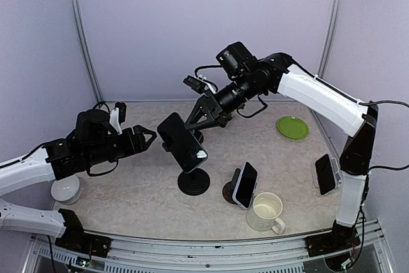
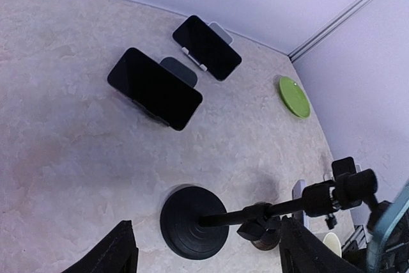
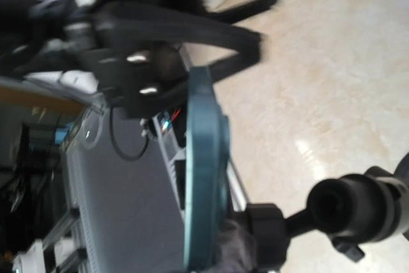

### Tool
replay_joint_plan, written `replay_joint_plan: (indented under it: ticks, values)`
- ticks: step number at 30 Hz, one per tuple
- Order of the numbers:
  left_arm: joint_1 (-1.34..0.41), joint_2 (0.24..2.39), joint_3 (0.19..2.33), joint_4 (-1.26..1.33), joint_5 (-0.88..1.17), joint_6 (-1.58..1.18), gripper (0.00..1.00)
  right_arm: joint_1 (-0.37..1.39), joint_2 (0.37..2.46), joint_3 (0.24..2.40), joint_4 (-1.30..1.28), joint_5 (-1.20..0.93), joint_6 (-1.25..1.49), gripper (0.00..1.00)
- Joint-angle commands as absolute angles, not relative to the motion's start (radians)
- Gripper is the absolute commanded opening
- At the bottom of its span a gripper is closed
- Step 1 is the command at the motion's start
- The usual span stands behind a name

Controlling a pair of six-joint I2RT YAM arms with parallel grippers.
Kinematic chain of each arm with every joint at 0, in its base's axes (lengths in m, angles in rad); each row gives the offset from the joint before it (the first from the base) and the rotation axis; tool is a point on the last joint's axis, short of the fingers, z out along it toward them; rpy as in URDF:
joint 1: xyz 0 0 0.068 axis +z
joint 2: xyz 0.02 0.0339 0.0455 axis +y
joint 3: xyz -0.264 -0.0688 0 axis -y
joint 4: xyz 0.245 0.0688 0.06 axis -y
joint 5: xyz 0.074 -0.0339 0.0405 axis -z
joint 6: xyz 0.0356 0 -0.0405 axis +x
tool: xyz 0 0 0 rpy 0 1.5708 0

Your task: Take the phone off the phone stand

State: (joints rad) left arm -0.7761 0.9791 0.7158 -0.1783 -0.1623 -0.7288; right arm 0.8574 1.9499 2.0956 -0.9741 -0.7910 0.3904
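The phone [image 1: 182, 142] has a dark screen and a teal case, and sits tilted in the clamp of a black phone stand [image 1: 193, 181] with a round base. My right gripper [image 1: 195, 119] reaches down from behind onto the phone's upper edge. In the right wrist view the phone [image 3: 204, 171] appears edge-on and runs down between my jaws, which look shut on it, though that view is blurred. My left gripper [image 1: 150, 139] hangs open just left of the phone. In the left wrist view its fingers [image 2: 118, 250] straddle the stand's base [image 2: 193, 222] from above without touching it.
A second phone on a small stand [image 1: 245, 185] and a cream mug [image 1: 265, 212] stand to the right of the stand's base. A third phone [image 1: 326, 174] sits by the right arm. A green plate [image 1: 292, 127] lies at the back right and a white round object [image 1: 66, 190] at the left.
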Motion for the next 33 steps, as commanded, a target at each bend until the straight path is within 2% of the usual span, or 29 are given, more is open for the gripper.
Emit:
replay_joint_plan:
  ticks: [1, 5, 8, 9, 20, 33]
  values:
    - [-0.782, 0.967, 0.804, -0.250, -0.163, -0.718, 0.78, 0.843, 1.794, 2.008, -0.767, -0.722, 0.516, 0.00]
    - [-0.786, 0.966, 0.875, -0.317, -0.168, -0.735, 0.85, 0.806, 1.699, 1.823, -0.547, -0.683, 0.644, 0.00]
    - [-0.798, 0.975, 0.941, -0.372, -0.158, -0.748, 0.97, 0.798, 1.660, 1.736, -0.421, -0.637, 0.706, 0.00]
    - [-0.805, 0.982, 0.959, -0.387, -0.148, -0.756, 0.98, 0.798, 1.652, 1.718, -0.394, -0.618, 0.721, 0.00]
    - [-0.996, 1.180, 1.219, -0.562, -0.161, -0.860, 0.99, 0.798, 1.610, 1.602, -0.215, -0.516, 0.832, 0.00]
    - [-1.034, 1.387, 1.421, -0.653, -0.206, -0.860, 0.99, 0.798, 1.620, 1.597, -0.193, -0.508, 0.854, 0.00]
